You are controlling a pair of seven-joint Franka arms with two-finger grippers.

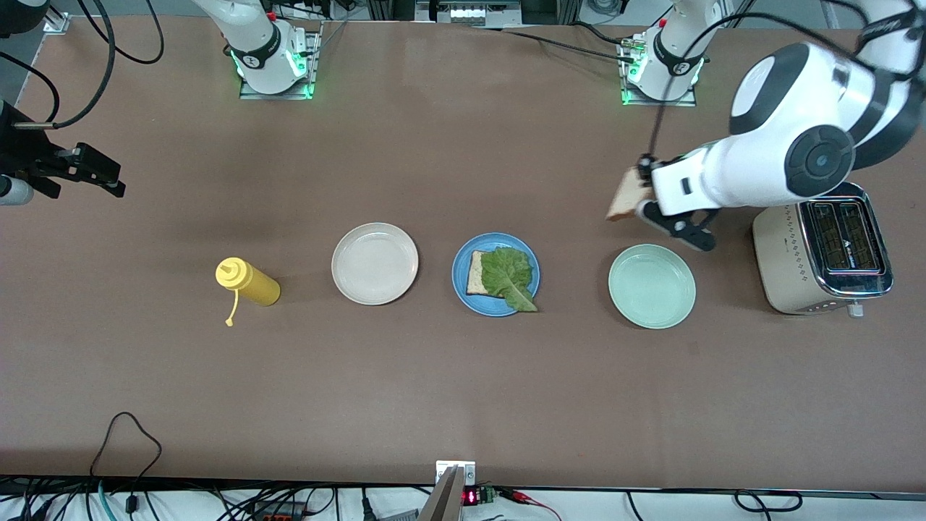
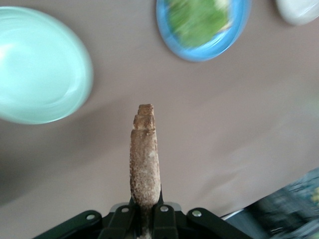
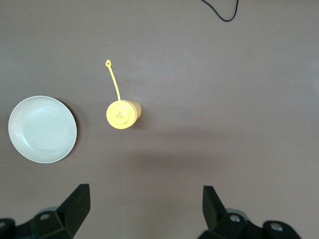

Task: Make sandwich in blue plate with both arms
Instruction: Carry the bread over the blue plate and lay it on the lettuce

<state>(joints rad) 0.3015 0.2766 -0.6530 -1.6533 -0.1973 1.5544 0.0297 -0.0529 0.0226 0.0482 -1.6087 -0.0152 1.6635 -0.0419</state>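
Note:
The blue plate (image 1: 495, 273) sits mid-table with one toasted bread slice (image 1: 476, 272) and a green lettuce leaf (image 1: 508, 276) on it. It also shows in the left wrist view (image 2: 202, 27). My left gripper (image 1: 643, 194) is shut on a second toasted bread slice (image 1: 626, 195), held on edge in the air over the table between the toaster and the blue plate. In the left wrist view the slice (image 2: 145, 157) stands between the fingers. My right gripper (image 1: 105, 181) is open and empty, high over the right arm's end of the table; it shows in the right wrist view (image 3: 144, 199).
A pale green plate (image 1: 652, 285) lies beside the blue plate toward the left arm's end. A cream plate (image 1: 375, 263) lies toward the right arm's end. A yellow squeeze bottle (image 1: 248, 283) stands upright past the cream plate. A toaster (image 1: 823, 257) stands at the left arm's end.

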